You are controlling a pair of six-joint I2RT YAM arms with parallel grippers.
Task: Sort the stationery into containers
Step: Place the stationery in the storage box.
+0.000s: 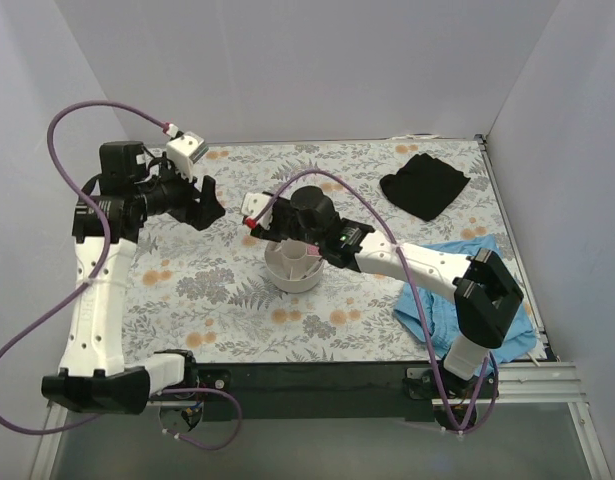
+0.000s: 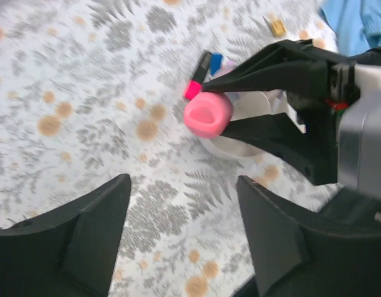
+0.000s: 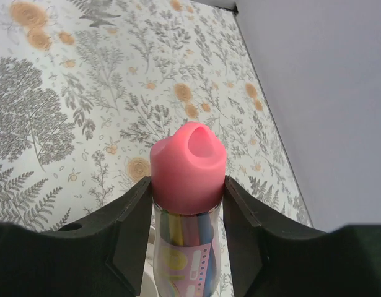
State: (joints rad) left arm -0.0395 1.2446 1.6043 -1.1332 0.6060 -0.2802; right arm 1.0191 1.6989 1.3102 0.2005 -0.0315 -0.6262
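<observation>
Pink case [image 3: 188,167] sits half-hidden in right claw [image 3: 187,189].

White-shelled links on left arm [image 1: 95,300] and right arm [image 1: 417,262], broken up by blocky black joint housings. Purple cables [image 1: 72,112] looped in long arcs off both. Small white camera boxes [image 1: 185,150] with red tabs at the wrists. Matte black wedge-shaped fingers on left gripper [image 2: 183,185] and right gripper [image 3: 187,185]. Black bases [image 1: 92,390].

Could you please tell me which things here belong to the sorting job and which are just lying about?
Job: case in right tool, organiser, tan block.
Lying about: blue cloth, black cloth.
</observation>
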